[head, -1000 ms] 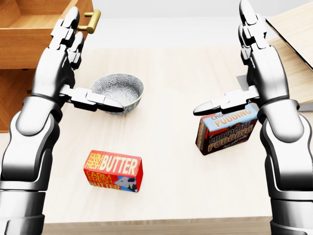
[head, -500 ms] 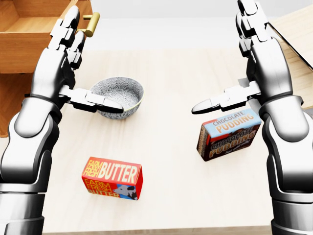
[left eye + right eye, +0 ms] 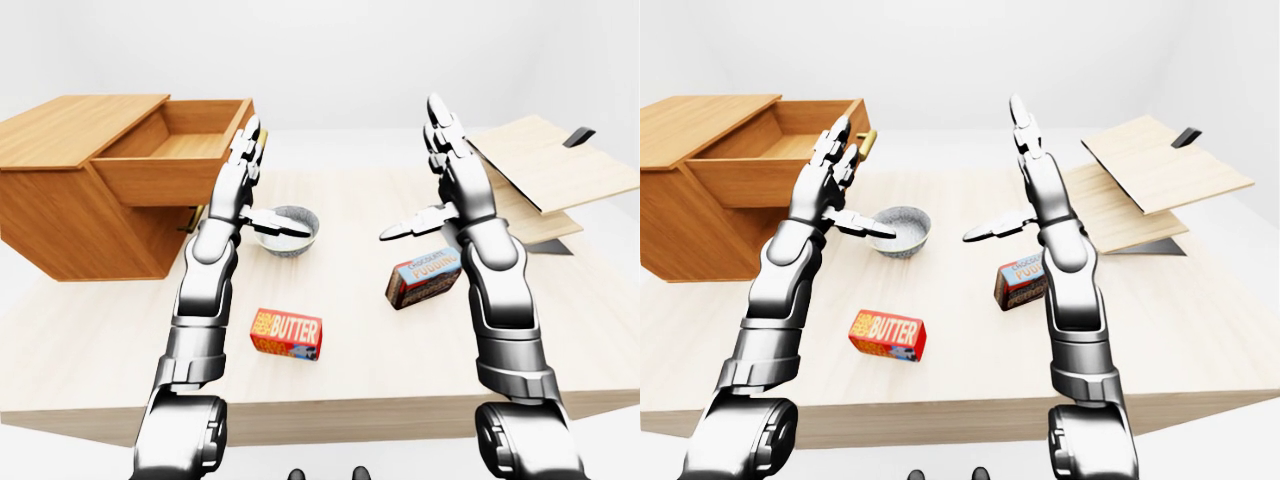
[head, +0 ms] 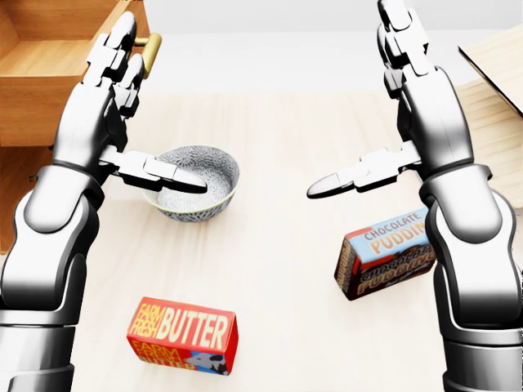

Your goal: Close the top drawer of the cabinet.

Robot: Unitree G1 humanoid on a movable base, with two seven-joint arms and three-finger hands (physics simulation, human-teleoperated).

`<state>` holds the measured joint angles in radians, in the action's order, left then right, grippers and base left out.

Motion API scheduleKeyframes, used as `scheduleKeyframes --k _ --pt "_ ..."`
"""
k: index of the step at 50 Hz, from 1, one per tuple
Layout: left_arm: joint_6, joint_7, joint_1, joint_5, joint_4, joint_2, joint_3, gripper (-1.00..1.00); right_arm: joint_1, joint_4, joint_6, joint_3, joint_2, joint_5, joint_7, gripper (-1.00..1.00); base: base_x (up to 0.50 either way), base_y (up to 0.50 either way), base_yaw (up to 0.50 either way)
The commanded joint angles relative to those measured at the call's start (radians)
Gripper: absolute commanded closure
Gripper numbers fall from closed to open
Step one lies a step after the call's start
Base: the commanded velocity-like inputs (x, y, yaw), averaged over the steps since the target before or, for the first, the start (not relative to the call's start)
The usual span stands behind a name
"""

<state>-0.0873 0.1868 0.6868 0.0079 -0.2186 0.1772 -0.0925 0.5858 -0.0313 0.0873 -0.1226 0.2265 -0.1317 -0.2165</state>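
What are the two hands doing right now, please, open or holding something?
Left hand: open, empty, fingers raised beside the drawer.
Right hand: open, empty.

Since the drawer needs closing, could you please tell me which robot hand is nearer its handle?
Left. The left robot hand is raised right beside the drawer handle; the right robot hand is far to its right.

- The cabinet (image 3: pixel 70 200) is a low box of orange-brown wood with a flat top, standing at the left end of the counter (image 3: pixel 360 350) in the left-eye view.
- Its top drawer (image 3: pixel 165 165) is pulled well out toward the right, its inside bare.
- A brass handle (image 3: pixel 868 143) sticks out from the drawer's face.
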Motion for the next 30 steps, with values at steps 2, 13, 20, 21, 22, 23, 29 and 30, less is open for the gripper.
scheduleKeyframes --k 2,13,20,21,22,23,29,30 --pt "0.000 -0.001 0.001 0.004 -0.005 0.000 -0.001 -1.00 -0.004 0.000 0.000 0.008 -0.012 -0.013 -0.005 -1.00 0.17 0.00 0.00" --pt "0.000 0.004 -0.008 0.007 0.007 0.000 0.002 -1.00 -0.013 -0.023 0.000 0.011 -0.019 -0.018 -0.009 -1.00 0.17 0.00 0.00" --pt "0.000 0.015 -0.015 0.019 0.006 -0.001 0.005 -1.00 -0.033 -0.066 0.000 0.015 -0.032 -0.022 -0.010 -1.00 0.17 0.00 0.00" --pt "0.000 0.016 -0.016 0.024 0.004 0.000 0.006 -1.00 -0.032 -0.060 0.000 0.012 -0.034 -0.023 0.002 -1.00 0.07 0.00 0.00" --pt "0.000 0.015 -0.015 0.029 -0.005 0.000 0.006 -1.00 -0.027 -0.055 0.000 0.011 -0.033 -0.021 0.003 -1.00 0.00 0.00 0.00" --pt "0.000 0.015 -0.014 0.029 -0.007 -0.001 0.005 -1.00 -0.026 -0.054 0.000 0.011 -0.032 -0.020 0.005 -1.00 0.00 0.00 0.00" --pt "0.000 0.000 -0.004 0.023 -0.015 -0.003 -0.002 -1.00 -0.033 -0.049 0.000 0.020 -0.035 -0.027 0.004 -1.00 0.00 0.00 0.00" --pt "0.000 -0.002 -0.002 0.021 -0.017 -0.002 -0.002 -1.00 -0.034 -0.048 0.000 0.021 -0.036 -0.028 0.003 -1.00 0.00 0.00 0.00"
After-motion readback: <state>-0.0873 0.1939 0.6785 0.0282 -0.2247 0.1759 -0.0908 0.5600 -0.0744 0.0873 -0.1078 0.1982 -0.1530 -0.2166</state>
